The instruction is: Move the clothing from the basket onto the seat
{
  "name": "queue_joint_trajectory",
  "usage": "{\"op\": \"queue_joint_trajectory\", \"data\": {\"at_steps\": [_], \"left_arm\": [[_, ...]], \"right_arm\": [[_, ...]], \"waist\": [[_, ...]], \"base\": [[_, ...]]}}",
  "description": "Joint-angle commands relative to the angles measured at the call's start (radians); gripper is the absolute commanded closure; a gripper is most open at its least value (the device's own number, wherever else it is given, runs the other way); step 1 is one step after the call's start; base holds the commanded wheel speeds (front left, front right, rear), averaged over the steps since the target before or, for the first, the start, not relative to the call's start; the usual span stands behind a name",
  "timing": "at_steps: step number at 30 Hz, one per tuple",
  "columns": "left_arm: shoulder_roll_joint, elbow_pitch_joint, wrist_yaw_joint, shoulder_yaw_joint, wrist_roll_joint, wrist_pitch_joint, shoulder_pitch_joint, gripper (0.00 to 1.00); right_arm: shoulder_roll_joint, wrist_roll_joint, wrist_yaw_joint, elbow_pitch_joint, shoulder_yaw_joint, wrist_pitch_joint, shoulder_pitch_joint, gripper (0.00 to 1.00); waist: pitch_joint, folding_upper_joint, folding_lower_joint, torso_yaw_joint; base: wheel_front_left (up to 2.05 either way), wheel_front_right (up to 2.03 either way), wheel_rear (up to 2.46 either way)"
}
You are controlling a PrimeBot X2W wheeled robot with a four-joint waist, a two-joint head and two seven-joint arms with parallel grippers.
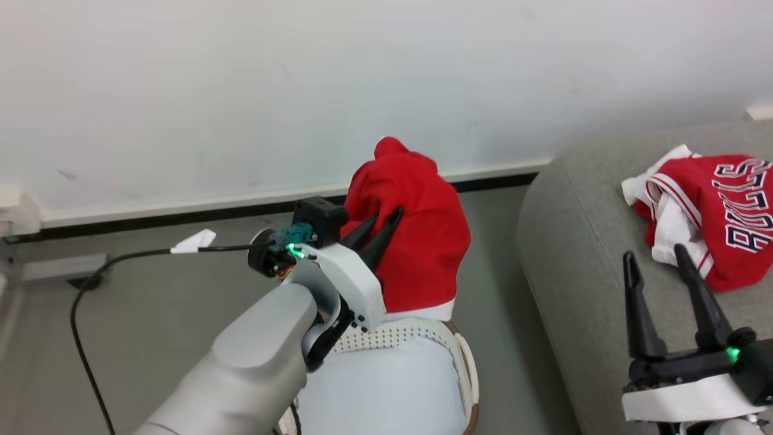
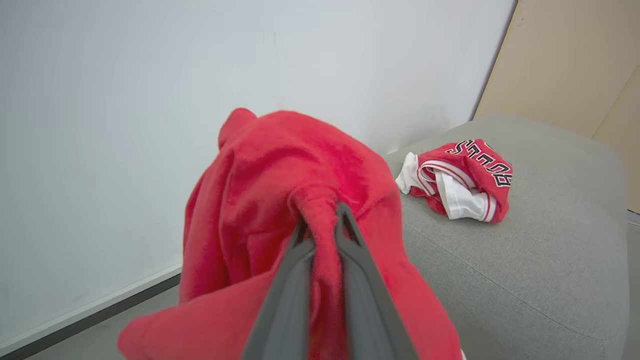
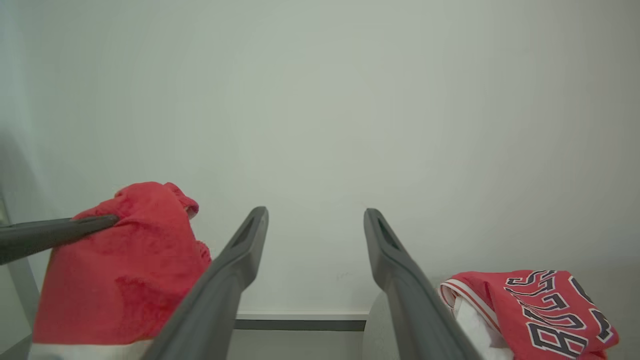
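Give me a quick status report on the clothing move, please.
Left gripper shut on plain red garment, held above cream perforated plastic basket. Right gripper open, empty, beside light-grey fabric sofa. Red BULLS-lettered garment on sofa. Nothing blocking the way.

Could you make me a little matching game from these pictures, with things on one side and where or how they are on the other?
1. plain red garment
2. BULLS garment
3. basket
4. right fingers

a. spread open, empty
b. lying on the grey sofa
c. pinched by the left fingers, held up
d. below the held-up cloth

Pairs: 1-c, 2-b, 3-d, 4-a
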Motion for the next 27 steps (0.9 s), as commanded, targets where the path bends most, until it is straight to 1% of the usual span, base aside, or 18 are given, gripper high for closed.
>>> {"op": "queue_joint_trajectory", "data": {"at_steps": [1,7,13,19,25,27], "left_arm": [[0.009,-0.025,0.01,0.01,-0.007,-0.005,-0.012,1.0],[0.03,-0.116,0.036,0.023,-0.019,0.016,-0.028,1.0],[0.057,-0.212,0.066,0.033,-0.032,0.047,-0.003,1.0],[0.076,-0.278,0.089,0.031,-0.039,0.07,0.024,1.0],[0.082,-0.309,0.1,0.025,-0.045,0.08,0.04,1.0],[0.083,-0.32,0.106,0.022,-0.048,0.085,0.045,1.0]], "right_arm": [[-0.009,0.012,-0.003,0.015,0.016,0.001,0.023,0.0],[-0.018,0.024,-0.003,0.046,0.048,0.001,0.031,0.0],[-0.023,0.03,-0.003,0.062,0.07,0.001,0.037,0.0],[-0.04,0.024,-0.003,0.074,0.094,0.001,0.027,0.0],[-0.063,0.013,-0.003,0.1,0.151,0.001,0.006,0.0],[-0.081,0.01,-0.003,0.122,0.215,0.001,-0.007,0.0]], "waist": [[-0.033,-0.0001,0.0003,0.027],[-0.056,-0.0001,0.0003,0.049],[-0.063,-0.0001,0.0003,0.071],[-0.062,-0.0001,0.0003,0.083],[-0.062,-0.0001,0.0003,0.091],[-0.063,-0.0001,0.0003,0.096]], "base": [[0.0,0.0,0.0],[0.0,0.0,0.0],[0.0,0.0,0.0],[0.0,0.0,0.0],[0.0,0.0,0.0],[0.0,0.0,0.0]]}}
